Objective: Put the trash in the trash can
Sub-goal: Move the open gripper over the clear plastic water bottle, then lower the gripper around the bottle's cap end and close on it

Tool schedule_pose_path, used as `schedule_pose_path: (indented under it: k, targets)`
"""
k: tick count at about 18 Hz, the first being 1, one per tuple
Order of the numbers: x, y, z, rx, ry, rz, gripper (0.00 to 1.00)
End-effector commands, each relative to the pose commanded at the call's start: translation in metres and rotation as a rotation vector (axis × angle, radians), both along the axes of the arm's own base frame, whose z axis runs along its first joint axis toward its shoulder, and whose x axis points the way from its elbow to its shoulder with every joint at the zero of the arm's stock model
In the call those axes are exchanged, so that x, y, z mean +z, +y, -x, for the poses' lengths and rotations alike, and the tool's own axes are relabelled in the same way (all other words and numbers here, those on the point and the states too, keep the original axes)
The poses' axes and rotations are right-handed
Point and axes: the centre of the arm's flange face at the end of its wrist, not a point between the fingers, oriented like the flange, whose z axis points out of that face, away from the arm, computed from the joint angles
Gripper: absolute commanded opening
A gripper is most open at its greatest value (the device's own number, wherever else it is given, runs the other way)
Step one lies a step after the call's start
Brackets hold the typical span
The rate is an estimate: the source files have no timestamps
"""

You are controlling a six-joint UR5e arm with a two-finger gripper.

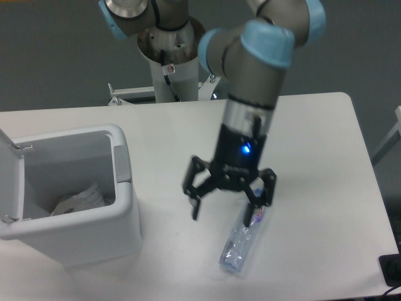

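The trash can (pixel 128 207) is a white bin at the table's left, its lid swung open. A crumpled white wrapper (pixel 78 200) lies inside it at the bottom. The crushed clear bottle (pixel 239 243) with a red-purple label lies on the table right of the bin, its cap end partly hidden behind a finger. My gripper (pixel 226 212) hovers high above the bottle's upper end, open, with nothing between its fingers. One fingertip (pixel 195 212) sits left of the bottle and the other overlaps the bottle's top.
The robot's white base column (pixel 170 56) stands behind the table's far edge. A dark object (pixel 392 271) pokes in at the lower right corner, by the table's right edge (pixel 374 188).
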Motion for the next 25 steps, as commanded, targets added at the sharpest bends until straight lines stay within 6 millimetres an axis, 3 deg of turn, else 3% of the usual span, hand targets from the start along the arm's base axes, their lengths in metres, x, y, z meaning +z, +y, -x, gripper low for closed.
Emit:
schedule_pose_path:
  k: [4, 10, 14, 20, 25]
  targets:
    - [-0.040, -0.003, 0.019, -0.100, 0.035, 0.050, 1.00]
    - [-0.102, -0.007, 0.020, -0.179, 0.035, 0.155, 1.00]
    - [-0.144, 0.008, 0.016, -0.201, 0.010, 0.208, 1.00]
    - [-0.174, 0.024, 0.007, -0.221, 0.003, 0.258, 1.00]
    - [-0.186, 0.028, 0.003, -0.228, -0.004, 0.279, 1.00]
